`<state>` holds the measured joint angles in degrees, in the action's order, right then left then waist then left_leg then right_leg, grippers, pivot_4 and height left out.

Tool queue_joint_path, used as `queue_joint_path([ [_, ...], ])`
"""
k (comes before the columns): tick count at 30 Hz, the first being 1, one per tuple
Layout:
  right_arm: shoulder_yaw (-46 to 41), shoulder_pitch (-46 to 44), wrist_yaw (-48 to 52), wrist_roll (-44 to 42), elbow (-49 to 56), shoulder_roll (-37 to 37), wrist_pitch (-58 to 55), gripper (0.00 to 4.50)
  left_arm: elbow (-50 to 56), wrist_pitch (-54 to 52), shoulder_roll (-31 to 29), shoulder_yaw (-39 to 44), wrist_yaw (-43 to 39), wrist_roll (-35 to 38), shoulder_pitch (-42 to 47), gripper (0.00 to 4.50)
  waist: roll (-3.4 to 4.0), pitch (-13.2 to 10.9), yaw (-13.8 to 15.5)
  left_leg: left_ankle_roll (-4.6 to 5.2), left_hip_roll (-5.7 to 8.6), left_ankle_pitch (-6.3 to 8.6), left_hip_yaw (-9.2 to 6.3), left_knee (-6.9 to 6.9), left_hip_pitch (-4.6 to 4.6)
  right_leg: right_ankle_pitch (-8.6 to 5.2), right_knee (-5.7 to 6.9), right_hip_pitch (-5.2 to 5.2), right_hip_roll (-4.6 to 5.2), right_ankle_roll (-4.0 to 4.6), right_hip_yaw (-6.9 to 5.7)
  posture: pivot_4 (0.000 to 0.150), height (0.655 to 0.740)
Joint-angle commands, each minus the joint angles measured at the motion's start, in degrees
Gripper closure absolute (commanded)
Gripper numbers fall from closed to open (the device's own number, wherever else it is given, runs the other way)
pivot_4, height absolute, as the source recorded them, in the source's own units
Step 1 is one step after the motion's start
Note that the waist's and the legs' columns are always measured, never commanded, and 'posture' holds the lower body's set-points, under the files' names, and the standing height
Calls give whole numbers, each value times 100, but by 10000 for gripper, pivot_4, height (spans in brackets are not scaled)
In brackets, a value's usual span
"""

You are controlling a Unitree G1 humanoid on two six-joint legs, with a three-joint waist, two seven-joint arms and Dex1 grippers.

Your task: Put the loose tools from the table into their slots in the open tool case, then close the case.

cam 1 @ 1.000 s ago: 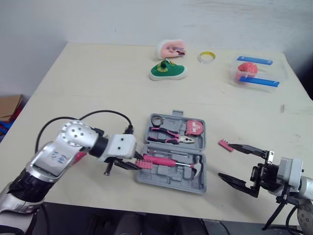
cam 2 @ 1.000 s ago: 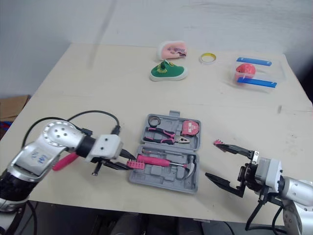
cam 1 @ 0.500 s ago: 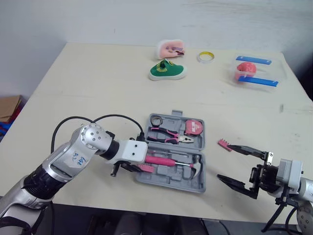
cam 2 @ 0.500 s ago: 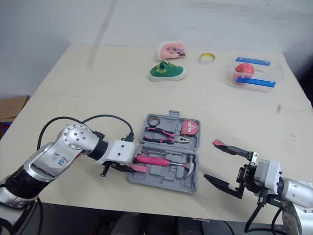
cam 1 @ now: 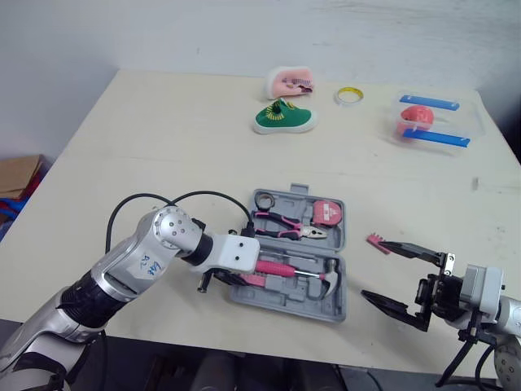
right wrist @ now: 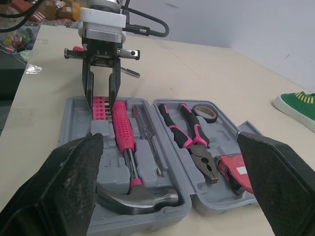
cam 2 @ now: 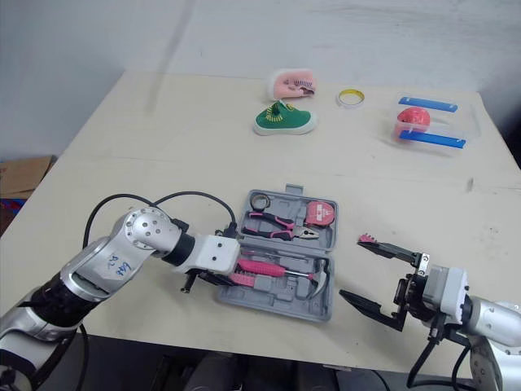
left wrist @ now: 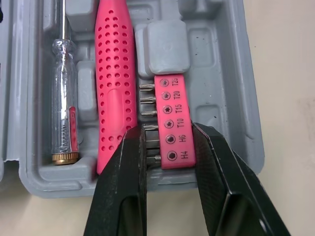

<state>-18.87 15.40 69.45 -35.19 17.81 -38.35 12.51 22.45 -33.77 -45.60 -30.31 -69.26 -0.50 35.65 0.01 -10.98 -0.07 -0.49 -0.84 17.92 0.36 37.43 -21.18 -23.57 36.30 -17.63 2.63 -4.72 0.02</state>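
The screwdriver (left wrist: 64, 98) and pink hammer handle (left wrist: 116, 73) run off the left wrist view's edge.

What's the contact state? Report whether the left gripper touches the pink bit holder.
Touching. Left wrist view: the left gripper clamps the pink bit holder from both sides, no gap.
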Motion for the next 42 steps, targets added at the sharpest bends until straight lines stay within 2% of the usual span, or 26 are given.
queue_joint_path([
  [1, -110, 55, -42, -79, 240, 26, 64, 0, 131, -23, -13, -13, 55, -129, -46, 38264, 0, 0, 0, 0, 0, 0, 0, 0, 0, 0, 0, 0, 0, 0, 0, 1500, 7400],
  [2, -106, 59, -47, -78, 245, 25, 63, 0, 138, -24, -1, 6, 89, -133, -59, 38264, 0, 0, 0, 0, 0, 0, 0, 1, 0, 0, 1, 0, 0, 0, 0, 1500, 7400],
  [4, -112, 76, -55, -84, 253, 26, 64, 0, 206, -67, 29, 81, 130, -54, -103, 27922, 0, 0, 0, 0, 0, 0, 0, 1, 0, 0, 2, 0, 0, 0, 0, 1500, 7400],
  [6, -103, 87, -68, -95, 274, 25, 49, 0, 290, 5, 124, 241, 194, 95, -115, 21296, 0, 0, 1, 0, 0, 0, 0, 2, 1, 0, 4, 0, 0, 0, 1, 1500, 7400],
  [9, -105, 131, -64, -128, 313, 10, 16, 0, 554, 259, 46, 487, -27, 392, -112, 8394, -1, -1, 1, 0, 0, 0, -1, 6, -1, 0, 6, 0, 0, 0, 0, 1500, 7400],
  [14, -95, 152, -33, -202, 357, -23, -111, 0, 887, -132, -306, 1160, -170, 938, -127, 8394, 0, 0, -17, 0, -1, 0, 0, 3, 2, 0, 8, 0, -1, 0, 1, 1500, 7400],
  [15, -89, 143, -29, -202, 354, -21, -123, 0, 828, -82, -269, 1265, -95, 999, -162, 8394, 0, 0, -9, 0, -1, 0, 0, 5, 3, 0, 11, 0, -1, 0, 1, 1500, 7400],
  [17, -48, 96, -32, -179, 333, 2, -139, 0, 439, 700, -122, 1509, 44, 1001, -331, 8394, -1, 0, -4, 0, -1, 0, 0, 11, 2, 0, 14, 0, -1, 0, 1, 1500, 7400],
  [20, -15, 42, -43, -153, 295, 30, -137, 0, 8, 1264, 375, 2042, 245, 1458, -565, 8394, -1, -1, -1, 1, 0, 1, -3, 18, -1, 0, 13, 1, 1, 0, -2, 1500, 7400],
  [23, -23, 21, -50, -134, 256, 40, -117, 0, -76, 1208, 510, 2386, 44, 2044, -828, 17414, -3, -2, -10, 2, -1, 2, -4, 21, -3, 0, 15, 0, 1, 0, -4, 1500, 7400],
  [26, -41, 12, -74, -108, 225, 63, -92, 0, -217, 1201, 686, 2535, 251, 2232, -1068, 31386, -2, -1, -11, 2, -1, 2, -3, 20, -1, 0, 16, 1, 1, 0, -4, 1500, 7400],
  [28, -47, 20, -79, -91, 212, 74, -75, 0, -404, 1576, 734, 2528, 235, 2127, -1242, 41310, -3, -1, -9, 2, -1, 2, -3, 24, 0, 0, 19, 1, 1, 0, -3, 1500, 7400],
  [29, -47, 24, -76, -85, 209, 77, -69, 0, -464, 1753, 722, 2503, 181, 2067, -1294, 44614, -3, -1, -11, 2, -1, 2, -3, 27, 0, 0, 19, 1, 1, 0, -3, 1500, 7400],
  [34, -110, 48, -146, -20, 151, 125, -25, 0, -1099, 2483, 789, 2285, 116, 1767, -1822, 44614, -1, 0, -20, 3, -1, 2, -1, 25, 3, 0, 19, 1, 1, 0, -1, 1500, 7400],
  [42, -116, 109, -174, 26, 142, 116, 7, 0, -1574, 2858, 880, 1965, 248, 1313, -1854, 44614, -2, -1, -6, 6, 0, 4, -2, 28, 0, 0, 19, 1, 5, 0, -1, 1500, 7400],
])
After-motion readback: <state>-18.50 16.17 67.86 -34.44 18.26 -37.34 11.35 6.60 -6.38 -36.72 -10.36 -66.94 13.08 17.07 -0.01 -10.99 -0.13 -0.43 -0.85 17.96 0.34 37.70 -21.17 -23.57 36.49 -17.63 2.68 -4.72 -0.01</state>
